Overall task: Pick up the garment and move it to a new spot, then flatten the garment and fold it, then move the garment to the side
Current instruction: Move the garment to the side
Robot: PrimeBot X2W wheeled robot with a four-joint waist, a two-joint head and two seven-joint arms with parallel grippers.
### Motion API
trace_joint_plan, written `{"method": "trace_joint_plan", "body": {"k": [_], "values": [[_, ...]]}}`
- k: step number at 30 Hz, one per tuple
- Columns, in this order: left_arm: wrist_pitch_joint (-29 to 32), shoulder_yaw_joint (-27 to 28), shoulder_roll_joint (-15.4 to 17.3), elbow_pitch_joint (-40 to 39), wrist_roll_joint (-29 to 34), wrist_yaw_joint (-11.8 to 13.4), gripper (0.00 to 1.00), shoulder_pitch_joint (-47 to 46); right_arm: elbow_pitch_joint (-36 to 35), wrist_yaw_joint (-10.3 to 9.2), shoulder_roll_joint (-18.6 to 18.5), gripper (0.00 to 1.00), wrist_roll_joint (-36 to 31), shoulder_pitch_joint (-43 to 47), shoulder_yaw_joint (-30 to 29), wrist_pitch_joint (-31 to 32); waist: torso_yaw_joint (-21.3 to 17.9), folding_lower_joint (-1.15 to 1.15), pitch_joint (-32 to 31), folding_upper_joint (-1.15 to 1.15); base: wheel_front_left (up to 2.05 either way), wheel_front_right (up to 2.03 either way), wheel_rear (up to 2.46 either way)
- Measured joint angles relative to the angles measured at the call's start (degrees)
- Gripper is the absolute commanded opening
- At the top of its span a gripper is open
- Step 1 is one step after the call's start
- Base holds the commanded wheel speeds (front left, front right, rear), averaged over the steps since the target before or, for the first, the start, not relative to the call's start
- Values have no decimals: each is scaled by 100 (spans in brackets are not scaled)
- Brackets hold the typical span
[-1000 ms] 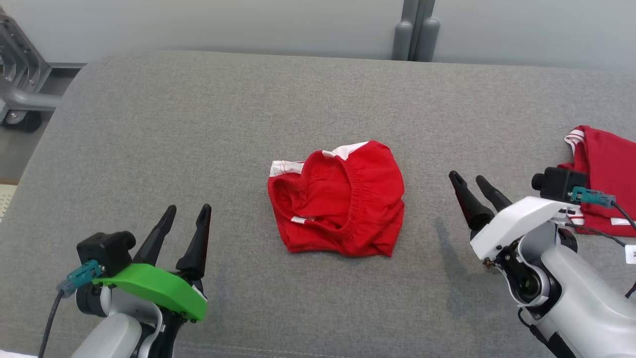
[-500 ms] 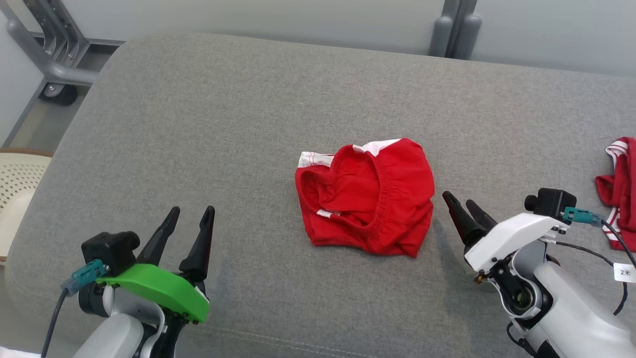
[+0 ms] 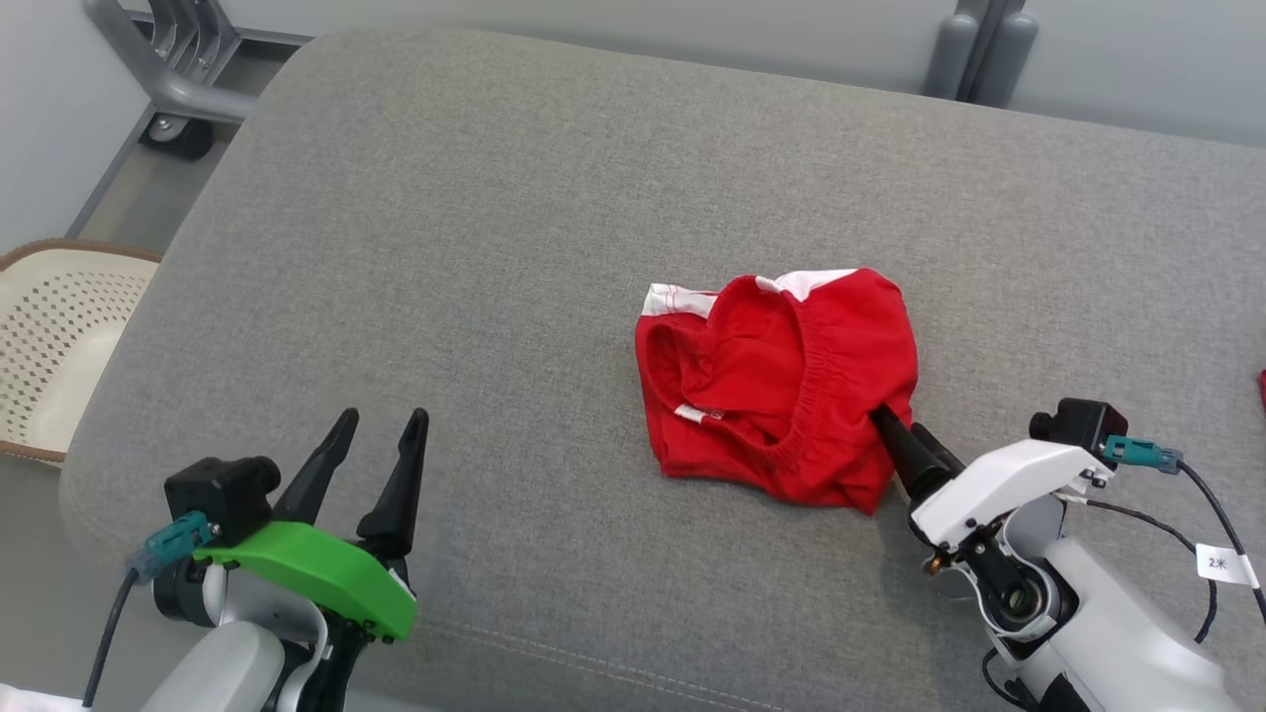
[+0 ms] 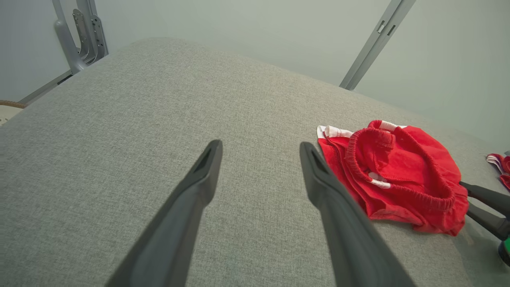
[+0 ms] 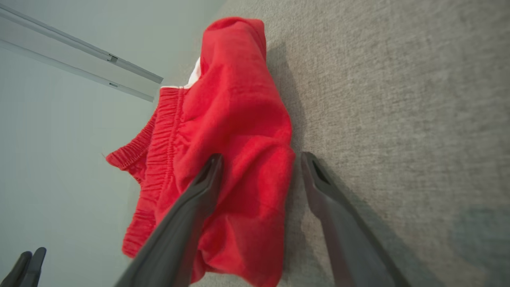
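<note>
The red garment [image 3: 781, 381] is seen crumpled, its elastic waistband showing, near the middle of the grey cushion [image 3: 445, 218]. The right gripper [image 5: 259, 159] is placed at the garment's near right edge with its jaws spread. One finger is seen over the red fabric, the other is set just beside it above the cushion, and nothing is clamped. The left gripper [image 3: 383, 420] is seen with fingers parted, well apart to the garment's left.
</note>
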Motion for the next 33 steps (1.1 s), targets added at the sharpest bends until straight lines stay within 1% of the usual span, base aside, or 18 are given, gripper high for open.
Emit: {"method": "trace_joint_plan", "body": {"k": [7, 9, 10, 11, 12, 13, 20, 24, 26, 33], "values": [[16, 3, -3, 7, 1, 0, 100, -66, 388, 3, 192, 100, 183, -308, -63, 94, 227, 0, 124, 0, 0, 0, 0], [16, 5, -7, 15, 1, 0, 100, -105, 446, 68, 231, 100, 240, -367, -66, 129, 286, 0, 142, 0, 0, 0, 0], [16, 11, -9, 23, 1, 0, 100, -109, 483, 102, 261, 96, 242, -402, -44, 169, 314, 0, 148, 0, 0, 0, 0], [15, 23, -9, 31, 1, 0, 100, -107, 512, 105, 291, 46, 240, -446, -11, 182, 339, 0, 152, 0, 0, 0, 0], [15, 48, -8, 40, 1, 0, 100, -107, 536, 138, 324, 16, 240, -492, 12, 216, 357, 0, 155, 0, 0, 0, 0], [15, 71, -7, 49, 1, 0, 100, -107, 566, 192, 350, 0, 240, -539, 31, 221, 368, 0, 155, 0, 0, 0, 0], [4, 162, -4, 75, 0, 0, 100, -98, 669, 403, 416, 0, 136, -706, 108, 162, 317, 0, 108, 0, 0, 0, 0], [-12, 177, -3, 71, 0, 0, 100, -91, 604, 460, 377, 0, 14, -872, 121, 27, 207, 0, 76, 0, 0, 0, 0], [-20, 196, 3, 71, 0, 0, 100, -86, 552, 508, 300, 0, -87, -969, 134, -26, 138, 0, 59, 0, 0, 0, 0], [-45, 264, 34, 41, 1, 0, 100, -47, 487, 509, -127, 0, -480, -1057, 296, -78, -185, 0, -5, 0, 0, 0, 0]]}}
